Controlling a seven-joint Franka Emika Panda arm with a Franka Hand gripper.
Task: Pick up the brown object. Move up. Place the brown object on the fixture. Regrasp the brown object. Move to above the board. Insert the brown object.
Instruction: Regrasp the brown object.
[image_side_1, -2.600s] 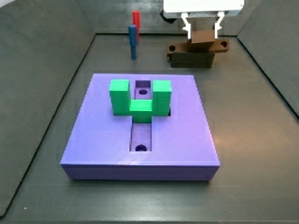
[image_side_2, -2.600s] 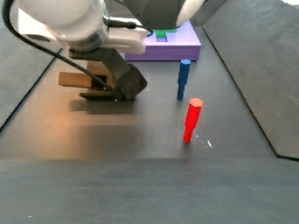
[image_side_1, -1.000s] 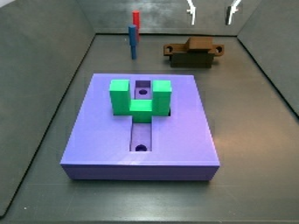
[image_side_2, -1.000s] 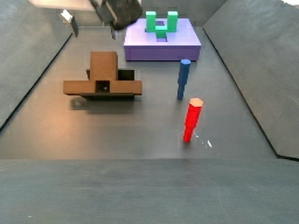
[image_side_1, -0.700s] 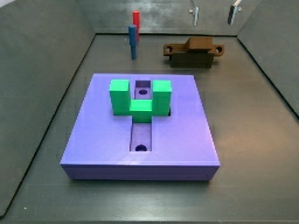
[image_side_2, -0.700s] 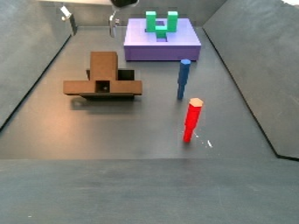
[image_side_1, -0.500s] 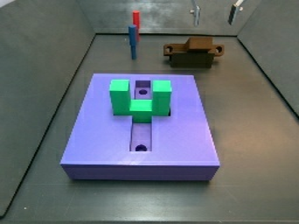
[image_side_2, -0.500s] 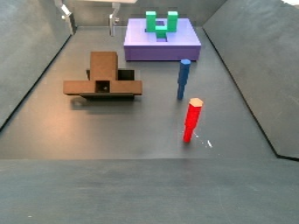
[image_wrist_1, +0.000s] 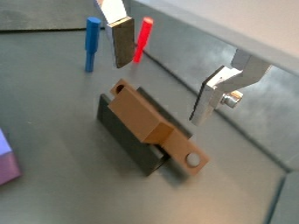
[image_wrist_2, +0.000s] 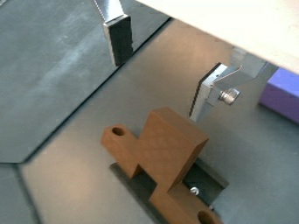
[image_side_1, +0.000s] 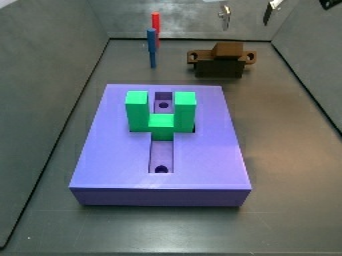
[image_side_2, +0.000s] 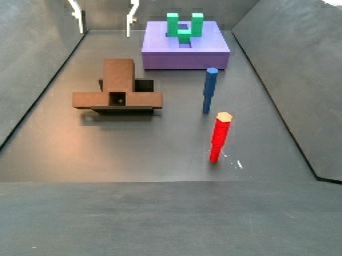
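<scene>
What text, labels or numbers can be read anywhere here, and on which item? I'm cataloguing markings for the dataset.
None: no readable text, label, number or sign shows in any view.
The brown bar, the dark holder under it, the purple board with its green block, and the blue post and red post are all plain.
The end effector, open and empty above the bar, carries no marking either.

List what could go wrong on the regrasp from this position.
1. The gripper hangs open well above the brown object, which lies loose across the fixture; a descent off centre could knock it off.
2. The bar overhangs the fixture, so uneven jaws contact may tilt it.
3. The blue post and red post stand near the route to the board.
</scene>
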